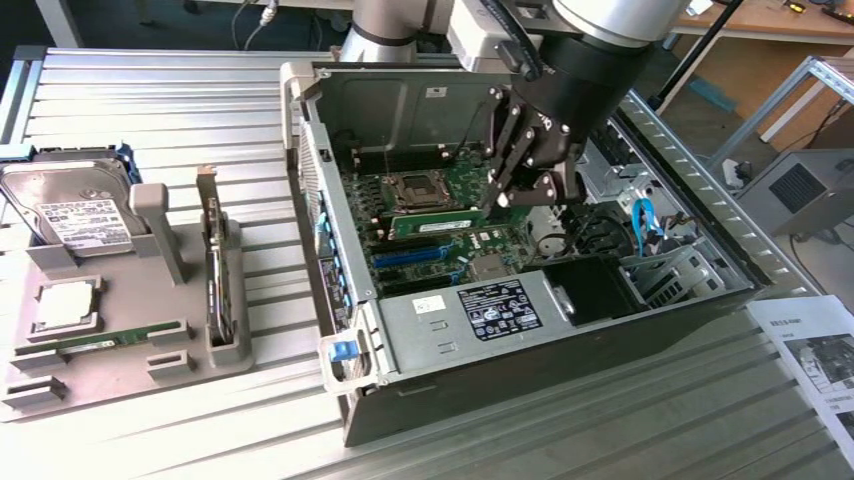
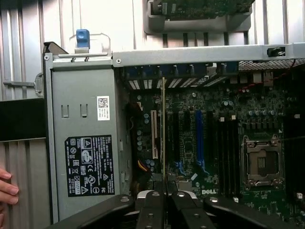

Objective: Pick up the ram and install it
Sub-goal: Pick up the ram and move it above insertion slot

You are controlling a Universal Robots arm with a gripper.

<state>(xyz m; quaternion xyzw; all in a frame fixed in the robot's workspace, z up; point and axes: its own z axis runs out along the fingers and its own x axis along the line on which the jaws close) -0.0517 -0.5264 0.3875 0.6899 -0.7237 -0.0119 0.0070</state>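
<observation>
Pincer pinches the ram, which juts toward 8 o'clock over the motherboard; it looks light, stiff and fragile, best held by its bare edges

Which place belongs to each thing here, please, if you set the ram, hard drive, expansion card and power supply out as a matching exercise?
Things:
1. ram
2. hard drive
3. expansion card
4. power supply

Places:
A. standing upright in the grey holder
B. in the gripper, over the motherboard
C. inside the case, bearing a black label
D. at the grey holder's far end, white label up

Pairs: 1-B; 2-D; 3-A; 4-C
</observation>
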